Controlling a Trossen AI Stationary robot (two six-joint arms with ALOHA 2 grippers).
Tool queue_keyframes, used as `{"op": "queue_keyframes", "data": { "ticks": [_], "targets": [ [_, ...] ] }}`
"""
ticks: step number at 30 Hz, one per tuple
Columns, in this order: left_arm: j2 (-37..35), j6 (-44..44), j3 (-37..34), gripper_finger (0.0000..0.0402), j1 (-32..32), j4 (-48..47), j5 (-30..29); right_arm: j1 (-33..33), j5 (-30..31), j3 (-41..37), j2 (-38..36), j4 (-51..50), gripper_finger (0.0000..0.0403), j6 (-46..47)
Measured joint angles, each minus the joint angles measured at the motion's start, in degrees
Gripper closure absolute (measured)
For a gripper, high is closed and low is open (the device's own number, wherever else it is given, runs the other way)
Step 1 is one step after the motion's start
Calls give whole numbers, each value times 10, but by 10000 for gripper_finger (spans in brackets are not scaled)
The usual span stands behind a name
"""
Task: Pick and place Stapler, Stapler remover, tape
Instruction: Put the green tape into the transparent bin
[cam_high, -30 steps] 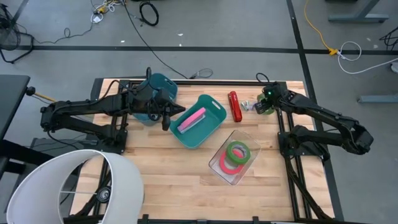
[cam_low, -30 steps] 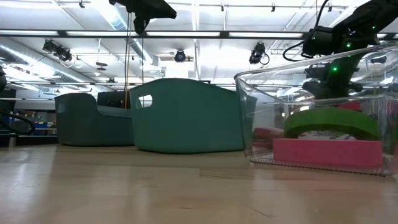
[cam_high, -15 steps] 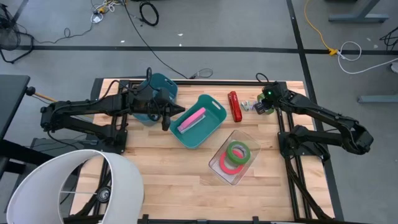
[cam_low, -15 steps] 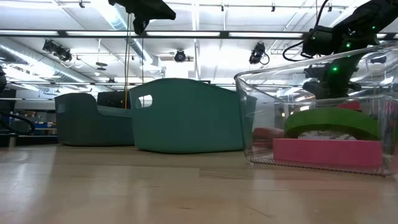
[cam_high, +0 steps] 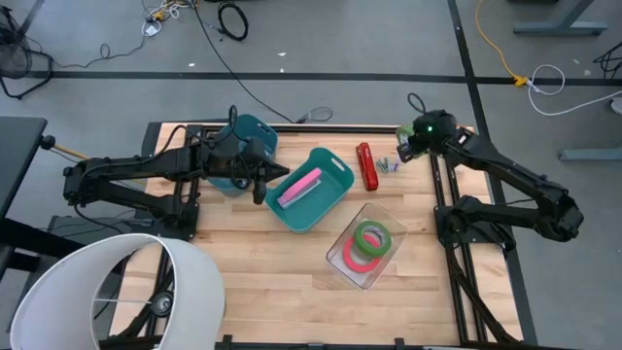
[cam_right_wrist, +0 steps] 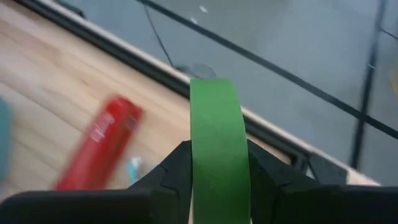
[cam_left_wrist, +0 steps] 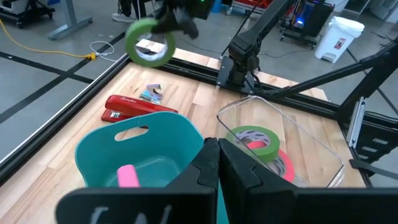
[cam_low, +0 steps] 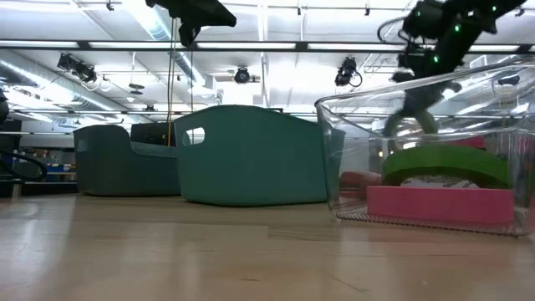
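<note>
My right gripper (cam_high: pixel 408 146) is over the table's far right corner, shut on a green tape roll (cam_right_wrist: pixel 214 124). The left wrist view shows that roll (cam_left_wrist: pixel 149 42) in the air. A red stapler (cam_high: pixel 366 166) and a small staple remover (cam_high: pixel 387 165) lie flat on the wood just left of it. A second green roll (cam_high: pixel 372 236) lies on a red roll (cam_high: pixel 352 256) in a clear tray (cam_high: pixel 389 216). My left gripper (cam_high: pixel 259 187) is shut and hovers at the left side of the light teal bin (cam_high: pixel 330 170). My right gripper pinches the green tape roll by its two flat sides, one finger (cam_right_wrist: pixel 171 174) on each, near the rim (cam_right_wrist: pixel 214 158). The fingers come from above, slanting down. The roll stands on edge and hangs below them, lifted clear of the table.
The light teal bin holds a pink object (cam_high: pixel 299 187). A darker teal bin (cam_high: pixel 255 134) stands at the far left under the left arm. A white lamp-like shade (cam_high: pixel 117 292) overlaps the near left corner. Bare wood (cam_high: pixel 262 282) lies along the near edge.
My right gripper has risen and shifted toward the table's far edge, and has closed. The green tape roll, which was down on the table beside the staple remover, is now lifted clear.
</note>
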Motion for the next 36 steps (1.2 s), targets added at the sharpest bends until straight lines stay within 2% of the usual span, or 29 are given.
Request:
{"op": "queue_keyframes", "data": {
  "ticks": [6,12,19,30,36],
  "targets": [
    [0,0,0,392,0,0,0,0,-86,68,0,2,296,0],
    [0,0,0,392,0,0,0,1,-170,86,-1,0,296,5],
    [0,0,0,392,0,0,0,32,-213,86,0,-22,299,4],
    [0,-1,0,392,0,0,0,93,-444,86,0,-25,301,17],
    [0,-1,0,392,0,0,0,136,-540,86,0,-25,301,35]
  ]
}}
